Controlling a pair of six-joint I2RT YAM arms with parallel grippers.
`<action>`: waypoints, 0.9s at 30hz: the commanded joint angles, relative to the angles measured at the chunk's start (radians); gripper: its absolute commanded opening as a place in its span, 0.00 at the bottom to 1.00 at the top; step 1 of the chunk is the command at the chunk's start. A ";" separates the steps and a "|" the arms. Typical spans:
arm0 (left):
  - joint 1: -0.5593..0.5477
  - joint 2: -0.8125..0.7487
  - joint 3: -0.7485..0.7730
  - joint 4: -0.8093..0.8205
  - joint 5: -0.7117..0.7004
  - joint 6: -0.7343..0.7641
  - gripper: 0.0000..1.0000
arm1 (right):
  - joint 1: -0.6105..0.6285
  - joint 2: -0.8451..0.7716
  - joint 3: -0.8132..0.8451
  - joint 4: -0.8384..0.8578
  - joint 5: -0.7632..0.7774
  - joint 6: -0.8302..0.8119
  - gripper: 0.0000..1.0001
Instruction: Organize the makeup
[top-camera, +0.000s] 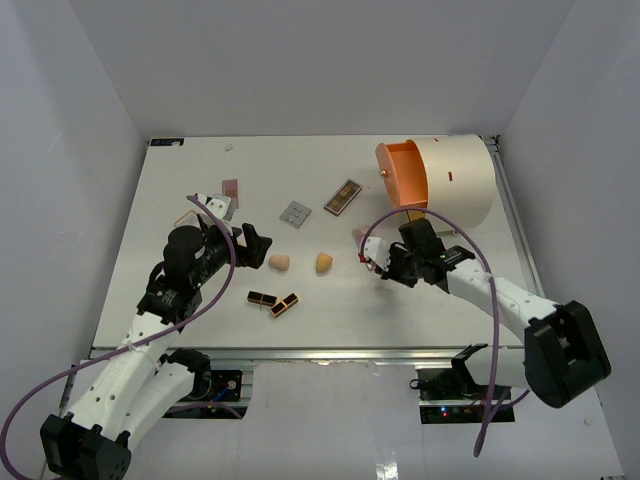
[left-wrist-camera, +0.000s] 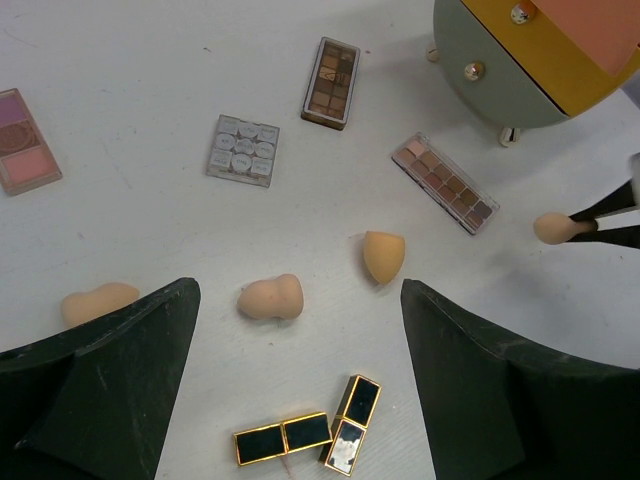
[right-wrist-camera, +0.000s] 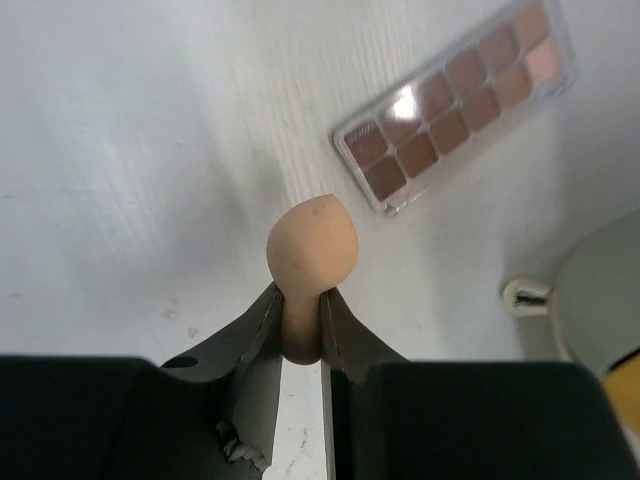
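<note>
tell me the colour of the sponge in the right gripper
Peach; the sponge shows best in the right wrist view.

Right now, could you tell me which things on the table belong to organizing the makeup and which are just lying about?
Part of the job:
- sponge held in the right gripper
- three loose sponges
- two lipstick tubes
- three eyeshadow palettes
- grey square palette
- cream cylinder with the orange front

Just there:
- nothing
</note>
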 joint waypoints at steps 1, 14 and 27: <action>0.001 -0.002 0.002 0.000 0.008 0.010 0.93 | 0.004 -0.140 0.195 -0.308 -0.305 -0.191 0.21; 0.001 0.003 -0.001 -0.002 -0.006 0.013 0.93 | -0.086 -0.044 0.705 -0.147 -0.169 0.125 0.21; 0.001 0.019 -0.001 -0.002 0.015 0.014 0.93 | -0.240 0.141 0.764 0.088 0.013 0.304 0.23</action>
